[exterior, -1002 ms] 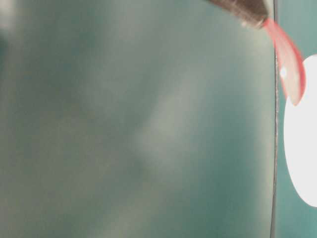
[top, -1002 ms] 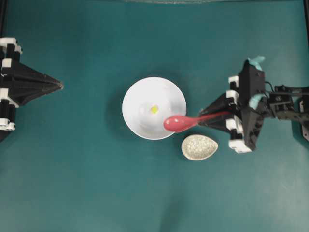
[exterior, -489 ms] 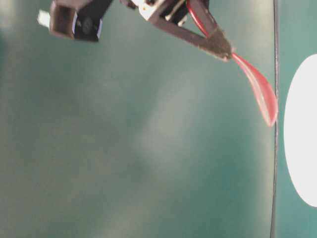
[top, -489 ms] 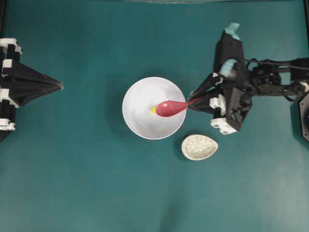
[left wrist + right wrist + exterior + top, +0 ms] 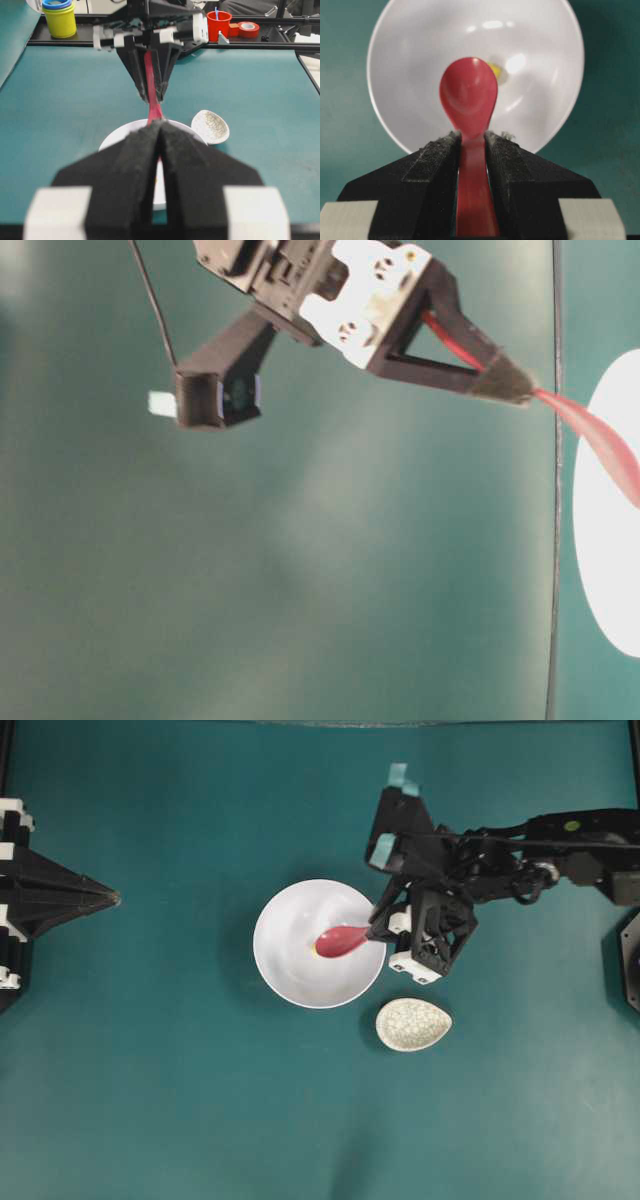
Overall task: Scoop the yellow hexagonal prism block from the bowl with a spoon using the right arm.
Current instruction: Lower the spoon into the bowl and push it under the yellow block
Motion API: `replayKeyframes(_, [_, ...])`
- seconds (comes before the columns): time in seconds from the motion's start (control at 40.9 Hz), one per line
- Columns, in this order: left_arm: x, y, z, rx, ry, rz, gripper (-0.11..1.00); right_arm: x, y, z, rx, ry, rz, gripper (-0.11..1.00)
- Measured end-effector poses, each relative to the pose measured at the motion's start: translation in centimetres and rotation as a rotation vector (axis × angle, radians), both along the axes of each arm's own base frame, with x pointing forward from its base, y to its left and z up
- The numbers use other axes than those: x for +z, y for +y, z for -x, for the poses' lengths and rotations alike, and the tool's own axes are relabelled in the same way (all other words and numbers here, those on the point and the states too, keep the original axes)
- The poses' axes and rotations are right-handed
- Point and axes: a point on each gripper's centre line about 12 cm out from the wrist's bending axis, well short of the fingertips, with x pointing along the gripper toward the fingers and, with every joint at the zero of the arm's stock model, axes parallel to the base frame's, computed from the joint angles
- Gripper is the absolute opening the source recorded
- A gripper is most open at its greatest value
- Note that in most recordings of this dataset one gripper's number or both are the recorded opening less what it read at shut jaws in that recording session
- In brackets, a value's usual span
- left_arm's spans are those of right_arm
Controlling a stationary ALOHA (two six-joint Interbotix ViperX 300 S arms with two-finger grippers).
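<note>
The right gripper (image 5: 378,927) pinched the handle of the pink-red spoon (image 5: 340,940). The scoop was inside the white bowl (image 5: 285,975), and the yellow hexagonal prism block (image 5: 494,69) lay in the bowl, just beside the scoop's tip. The left gripper (image 5: 112,899), pressed together and empty, was well apart. A speckled egg-shaped dish (image 5: 413,1024) lay near the bowl.

overhead looking straight down on bench (image 5: 150,1100), table-level viewing low and close, left wrist cam looking across bench, right wrist cam looking down into bowl, all sharing bowl (image 5: 290,970)
</note>
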Motion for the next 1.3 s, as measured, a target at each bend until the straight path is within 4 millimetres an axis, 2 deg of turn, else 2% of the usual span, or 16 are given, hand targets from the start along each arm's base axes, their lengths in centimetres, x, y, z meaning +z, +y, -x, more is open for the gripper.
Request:
replayKeyframes(0.391, [0.0,0.0,0.0,0.0,0.003,0.0,-0.01,-0.8,0.1,-0.1,0.007,0.04,-0.011,0.24])
replayKeyframes(0.831, [0.0,0.0,0.0,0.0,0.002,0.0,-0.01,-2.9,0.1,-0.2,0.006,0.1,-0.02,0.24])
replayKeyframes(1.296, [0.0,0.0,0.0,0.0,0.003,0.0,-0.01,-4.0,-0.2,-0.9,-0.009,0.083,-0.006,0.24])
